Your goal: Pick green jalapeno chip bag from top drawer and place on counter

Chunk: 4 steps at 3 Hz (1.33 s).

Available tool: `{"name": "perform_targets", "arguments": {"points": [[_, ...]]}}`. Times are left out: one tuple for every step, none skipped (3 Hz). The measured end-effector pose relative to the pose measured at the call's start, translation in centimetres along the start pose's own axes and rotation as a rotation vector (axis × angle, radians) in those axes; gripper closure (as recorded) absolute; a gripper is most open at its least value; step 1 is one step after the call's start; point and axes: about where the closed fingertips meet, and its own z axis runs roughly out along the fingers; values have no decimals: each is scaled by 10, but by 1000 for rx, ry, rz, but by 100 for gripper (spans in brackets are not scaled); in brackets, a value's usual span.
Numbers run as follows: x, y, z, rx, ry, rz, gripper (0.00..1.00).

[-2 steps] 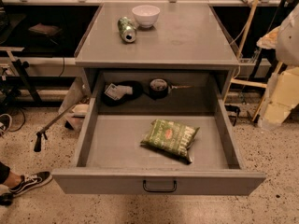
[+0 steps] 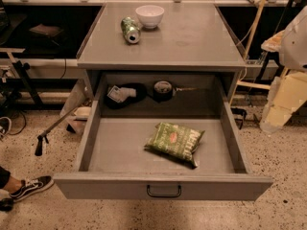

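At the bottom of the frame the top drawer (image 2: 115, 188), a wide shallow grey metal one with a flat front panel, stands pulled fully out, and a small black wire handle (image 2: 164, 191) sits at the middle of that panel. To the lower left, on the speckled floor (image 2: 288, 210), is a black-and-white sneaker (image 2: 29, 188), with a thin rod with a black grip (image 2: 52, 130) slanting above it.

The crinkly green jalapeno chip bag (image 2: 175, 143) with white lettering lies flat on the drawer floor, right of centre and turned at an angle. It touches neither side wall.

At the right edge of the frame, level with the drawer and outside it, hangs the pale cream gripper (image 2: 284, 102) under a white arm housing (image 2: 295, 40). It is well apart from the bag, and it is open.

In the shaded back part of the drawer sit a black object with a white label (image 2: 122, 94) and a round dark object (image 2: 163, 89).

Farther up, the flat grey counter (image 2: 192, 42) bears a green soda can (image 2: 130, 30) lying on its side. Just beside it, toward the upper middle, stands a white bowl (image 2: 149, 16).
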Motion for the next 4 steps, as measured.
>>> {"name": "perform_targets", "arguments": {"points": [[-6, -10, 34, -3, -15, -27, 0], [-23, -14, 83, -63, -54, -54, 0], [-24, -14, 83, -63, -54, -54, 0], [-49, -10, 136, -125, -105, -117, 0]]}}
